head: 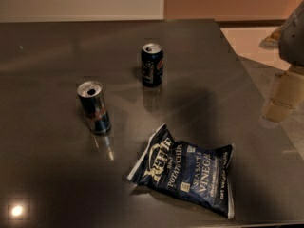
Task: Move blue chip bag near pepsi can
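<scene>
The blue chip bag (186, 175) lies flat on the dark table (57, 175) at the front, right of centre. It is a dark navy bag with white edges and pale lettering. The pepsi can (152, 65) stands upright further back, near the table's middle, well apart from the bag. My gripper (281, 101) hangs at the right edge of the view, above the table's right side. It is to the right of and behind the bag, touches nothing and holds nothing that I can see.
A taller, slimmer blue and silver can (94, 108) with an open top stands left of the bag and front-left of the pepsi can. The table's right edge (251, 75) runs diagonally, with floor beyond it. A wall lies behind the table.
</scene>
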Motion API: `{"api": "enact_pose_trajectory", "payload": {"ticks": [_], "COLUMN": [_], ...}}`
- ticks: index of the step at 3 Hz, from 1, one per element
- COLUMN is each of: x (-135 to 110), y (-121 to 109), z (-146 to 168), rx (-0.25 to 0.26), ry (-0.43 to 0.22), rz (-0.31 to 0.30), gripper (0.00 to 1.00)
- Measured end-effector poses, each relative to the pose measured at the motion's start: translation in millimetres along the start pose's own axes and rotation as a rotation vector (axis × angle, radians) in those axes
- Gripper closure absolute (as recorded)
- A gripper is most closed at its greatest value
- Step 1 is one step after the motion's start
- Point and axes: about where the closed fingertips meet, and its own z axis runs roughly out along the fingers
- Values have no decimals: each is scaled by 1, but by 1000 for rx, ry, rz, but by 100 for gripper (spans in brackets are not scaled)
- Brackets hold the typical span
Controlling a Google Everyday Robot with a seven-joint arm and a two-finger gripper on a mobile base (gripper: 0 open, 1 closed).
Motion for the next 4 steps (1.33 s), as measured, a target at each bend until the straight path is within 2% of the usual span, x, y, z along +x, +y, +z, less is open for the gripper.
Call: {"api": "enact_pose_trajectory", "payload": {"ticks": [1, 2, 4], "x": [0, -8, -41], "y": [0, 1, 35], "z": [0, 4, 44], "rx": [0, -13, -144], "ry": [0, -20, -80], "rz": [0, -29, -187], "gripper": [0, 0, 0]}}
